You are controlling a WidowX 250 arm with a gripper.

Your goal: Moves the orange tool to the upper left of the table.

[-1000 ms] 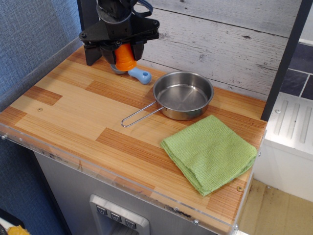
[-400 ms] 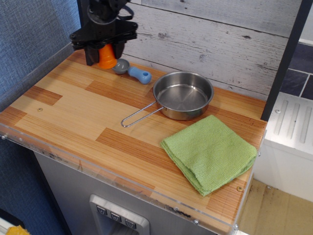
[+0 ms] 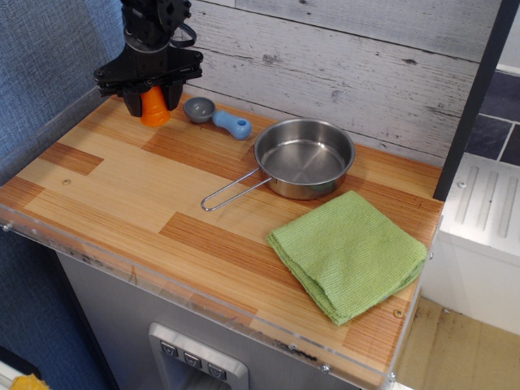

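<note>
The orange tool (image 3: 154, 108) is a small bright orange cone. It is at the far left back of the wooden table (image 3: 122, 187), its base at or just above the surface. My black gripper (image 3: 152, 99) comes down from above and is shut on the cone, with its fingers on either side of the cone's upper part. The cone's top is hidden by the gripper body.
A blue-handled grey scoop (image 3: 215, 117) lies just right of the cone by the back wall. A steel pan (image 3: 304, 158) with a wire handle sits at the centre back. A folded green cloth (image 3: 348, 252) lies at the front right. A blue wall borders the left edge.
My gripper has carried the orange cone leftwards and slightly forward, from over the scoop to the far left back corner, uncovering the scoop's grey bowl.
</note>
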